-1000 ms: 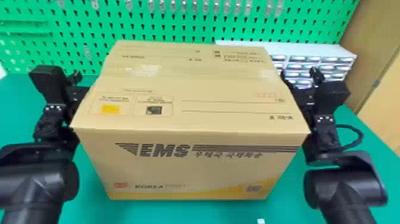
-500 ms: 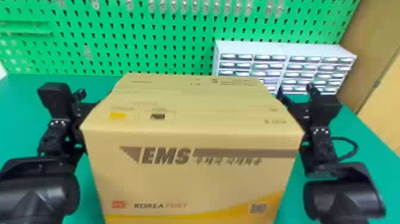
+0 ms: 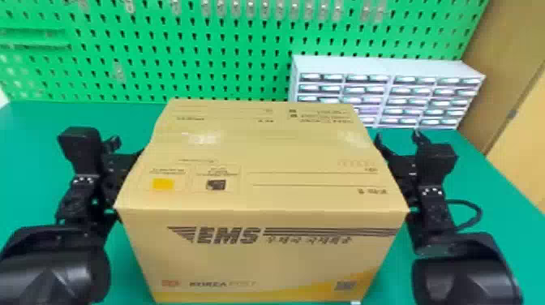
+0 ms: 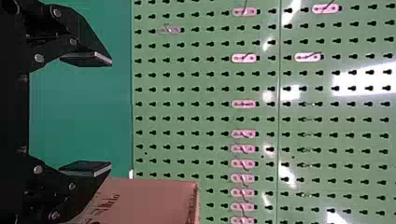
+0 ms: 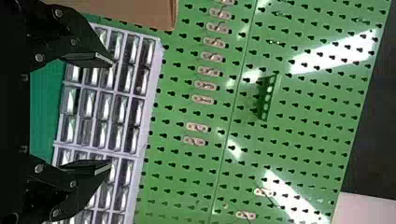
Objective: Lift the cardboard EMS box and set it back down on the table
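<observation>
The cardboard EMS box (image 3: 263, 255) stands between my two arms, its lower front edge at the green table's level. My left gripper (image 3: 121, 162) is at the box's left side, partly hidden behind it. At the right side is my right gripper (image 3: 399, 152); whether it touches the cardboard I cannot tell. In the left wrist view my left gripper (image 4: 111, 115) is open with nothing between its fingers, the box (image 4: 149, 200) beside one finger. The right wrist view shows my right gripper (image 5: 111, 113) open too, the box (image 5: 135, 11) beyond one finger.
A white cabinet of small drawers (image 3: 389, 67) stands behind the box on the right. A green pegboard (image 3: 182, 52) closes off the back. Green table (image 3: 32, 162) extends on both sides of the arms, and a black cable (image 3: 478, 211) loops beside the right arm.
The box has come down with both arms beside it, uncovering more of the drawer cabinet. Its top face tipped flatter to my view half a second ago and shows more fully again now.
</observation>
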Robot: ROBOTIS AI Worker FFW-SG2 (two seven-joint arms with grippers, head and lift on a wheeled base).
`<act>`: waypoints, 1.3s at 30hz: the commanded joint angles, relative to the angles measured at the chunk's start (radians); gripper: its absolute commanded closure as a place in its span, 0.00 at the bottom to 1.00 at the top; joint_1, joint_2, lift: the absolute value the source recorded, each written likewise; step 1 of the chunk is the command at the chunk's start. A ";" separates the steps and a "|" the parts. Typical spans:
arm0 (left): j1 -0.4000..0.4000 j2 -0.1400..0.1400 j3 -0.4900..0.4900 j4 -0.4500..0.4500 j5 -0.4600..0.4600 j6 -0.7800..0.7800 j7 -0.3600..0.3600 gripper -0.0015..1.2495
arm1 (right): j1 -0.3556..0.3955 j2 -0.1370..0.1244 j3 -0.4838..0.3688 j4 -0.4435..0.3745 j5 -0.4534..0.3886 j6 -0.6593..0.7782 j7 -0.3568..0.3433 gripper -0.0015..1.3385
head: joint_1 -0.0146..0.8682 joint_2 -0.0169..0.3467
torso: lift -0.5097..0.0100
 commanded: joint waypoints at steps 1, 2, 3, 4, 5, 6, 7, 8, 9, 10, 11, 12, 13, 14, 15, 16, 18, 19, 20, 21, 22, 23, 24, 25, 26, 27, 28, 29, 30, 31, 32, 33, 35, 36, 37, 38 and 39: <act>0.003 0.000 0.008 0.011 -0.002 0.000 0.000 0.37 | 0.007 0.004 -0.003 0.013 -0.007 0.001 0.000 0.37 | 0.78 0.01 | 0.80; 0.003 0.000 0.011 0.011 -0.003 0.000 0.000 0.37 | 0.009 0.006 -0.006 0.013 -0.009 0.001 0.000 0.37 | 0.78 0.01 | 0.80; 0.003 0.000 0.012 0.011 -0.003 0.000 0.000 0.37 | 0.010 0.007 -0.011 0.013 -0.010 0.001 0.000 0.37 | 0.78 0.01 | 0.80; 0.003 0.000 0.017 0.011 -0.003 0.000 0.000 0.37 | 0.012 0.010 -0.017 0.013 -0.010 0.000 0.000 0.37 | 0.78 0.01 | 0.80; 0.003 0.000 0.020 0.011 -0.003 0.000 0.000 0.37 | 0.012 0.012 -0.021 0.011 -0.010 -0.003 0.000 0.37 | 0.78 0.01 | 0.80; 0.003 0.000 0.023 0.011 -0.003 0.000 0.000 0.37 | 0.014 0.012 -0.026 0.008 -0.010 -0.006 0.000 0.37 | 0.78 0.01 | 0.80; 0.003 0.000 0.026 0.011 -0.003 0.000 0.000 0.37 | 0.015 0.012 -0.030 0.004 -0.010 -0.008 0.000 0.37 | 0.78 0.01 | 0.80; 0.001 0.000 0.031 0.011 -0.003 0.000 0.000 0.37 | 0.017 0.012 -0.037 -0.002 -0.010 -0.008 0.000 0.37 | 0.78 0.01 | 0.80; 0.001 0.000 0.034 0.011 -0.003 0.000 0.000 0.37 | 0.018 0.012 -0.041 -0.007 -0.010 -0.008 0.000 0.37 | 0.78 0.01 | 0.80; 0.001 0.000 0.038 0.010 -0.003 0.000 0.000 0.37 | 0.020 0.012 -0.046 -0.010 -0.010 -0.008 0.000 0.37 | 0.78 0.01 | 0.80; -0.001 0.000 0.046 0.010 -0.003 0.000 0.000 0.37 | 0.021 0.012 -0.050 -0.016 -0.007 -0.008 0.000 0.37 | 0.78 0.01 | 0.80; -0.001 0.000 0.049 0.010 -0.003 0.000 0.000 0.37 | 0.024 0.012 -0.060 -0.025 -0.004 -0.008 0.000 0.37 | 0.78 0.01 | 0.80; -0.001 0.000 0.054 0.010 -0.003 0.000 0.000 0.37 | 0.026 0.014 -0.064 -0.032 -0.004 -0.006 0.000 0.37 | 0.78 0.01 | 0.80; -0.001 0.000 0.058 0.008 -0.003 0.000 0.000 0.37 | 0.030 0.014 -0.072 -0.039 -0.004 -0.005 0.000 0.37 | 0.78 0.01 | 0.80; -0.001 0.000 0.061 0.007 -0.003 0.000 0.000 0.37 | 0.034 0.015 -0.077 -0.045 -0.003 -0.003 0.000 0.37 | 0.78 0.01 | 0.80; -0.001 0.000 0.066 0.005 -0.003 0.000 0.000 0.37 | 0.037 0.015 -0.083 -0.052 0.002 -0.002 0.000 0.37 | 0.78 0.01 | 0.80; -0.001 0.000 0.075 0.002 -0.003 0.000 0.000 0.37 | 0.043 0.017 -0.095 -0.065 0.006 0.001 0.000 0.37 | 0.78 0.01 | 0.80; 0.001 0.000 0.078 0.000 -0.003 0.000 0.000 0.37 | 0.046 0.018 -0.101 -0.068 0.006 0.001 0.000 0.37 | 0.78 0.01 | 0.80; 0.001 0.000 0.084 -0.001 -0.003 0.000 0.000 0.37 | 0.050 0.020 -0.107 -0.073 0.006 0.001 0.000 0.37 | 0.78 0.01 | 0.80; 0.001 0.000 0.090 -0.003 -0.003 0.000 0.000 0.37 | 0.055 0.021 -0.115 -0.078 0.006 0.001 0.000 0.37 | 0.78 0.01 | 0.80; 0.003 0.000 0.095 -0.004 -0.003 0.000 0.000 0.37 | 0.057 0.024 -0.123 -0.081 0.006 0.001 0.000 0.37 | 0.78 0.01 | 0.80; 0.004 0.000 0.103 -0.004 -0.003 0.000 0.000 0.37 | 0.061 0.027 -0.132 -0.081 0.005 0.000 0.000 0.37 | 0.78 0.01 | 0.80; 0.006 0.000 0.107 -0.006 -0.003 0.000 0.000 0.37 | 0.066 0.030 -0.139 -0.082 0.000 0.000 0.000 0.37 | 0.78 0.01 | 0.80; 0.007 0.000 0.112 -0.006 -0.002 0.000 0.000 0.37 | 0.069 0.032 -0.147 -0.085 -0.003 0.000 0.000 0.37 | 0.78 0.01 | 0.80; 0.010 0.000 0.121 -0.007 -0.002 0.000 0.000 0.37 | 0.075 0.035 -0.158 -0.088 -0.003 -0.002 0.000 0.37 | 0.78 0.01 | 0.80; 0.010 0.000 0.126 -0.007 -0.002 0.000 0.000 0.37 | 0.080 0.037 -0.165 -0.091 -0.003 0.000 0.000 0.37 | 0.78 0.01 | 0.80; 0.012 0.000 0.130 -0.009 0.000 0.000 0.000 0.37 | 0.084 0.038 -0.173 -0.093 -0.003 0.000 0.000 0.37 | 0.78 0.01 | 0.80; 0.015 0.000 0.135 -0.009 0.002 0.000 0.000 0.37 | 0.089 0.040 -0.181 -0.096 -0.006 -0.002 0.000 0.37 | 0.78 0.01 | 0.80; 0.015 0.000 0.138 -0.010 0.002 0.000 0.000 0.37 | 0.093 0.041 -0.187 -0.101 -0.007 0.000 0.000 0.37 | 0.78 0.01 | 0.80; 0.016 0.000 0.141 -0.010 0.003 0.000 0.000 0.37 | 0.096 0.043 -0.195 -0.102 -0.007 0.000 0.000 0.37 | 0.78 0.01 | 0.80; 0.018 0.000 0.144 -0.012 0.003 0.000 0.000 0.37 | 0.099 0.043 -0.202 -0.105 -0.007 0.000 0.000 0.37 | 0.78 0.01 | 0.80; 0.019 0.000 0.146 -0.012 0.003 0.000 0.000 0.37 | 0.101 0.044 -0.207 -0.107 -0.007 -0.002 0.000 0.37 | 0.78 0.01 | 0.80; 0.021 0.000 0.150 -0.012 0.006 0.000 0.000 0.37 | 0.106 0.044 -0.215 -0.110 -0.007 -0.003 0.000 0.37 | 0.78 0.01 | 0.80; 0.021 0.000 0.150 -0.012 0.006 0.000 0.000 0.37 | 0.107 0.044 -0.218 -0.110 -0.007 -0.003 0.000 0.37 | 0.78 0.01 | 0.80; 0.021 0.000 0.149 -0.012 0.006 0.000 0.000 0.37 | 0.109 0.046 -0.221 -0.110 -0.007 -0.006 0.000 0.37 | 0.78 0.01 | 0.80; 0.021 0.000 0.149 -0.012 0.006 0.000 0.000 0.37 | 0.110 0.046 -0.222 -0.110 -0.007 -0.008 -0.002 0.37 | 0.78 0.01 | 0.80; 0.021 0.000 0.149 -0.012 0.006 0.000 0.000 0.37 | 0.112 0.044 -0.222 -0.111 -0.007 -0.008 0.000 0.37 | 0.78 0.01 | 0.80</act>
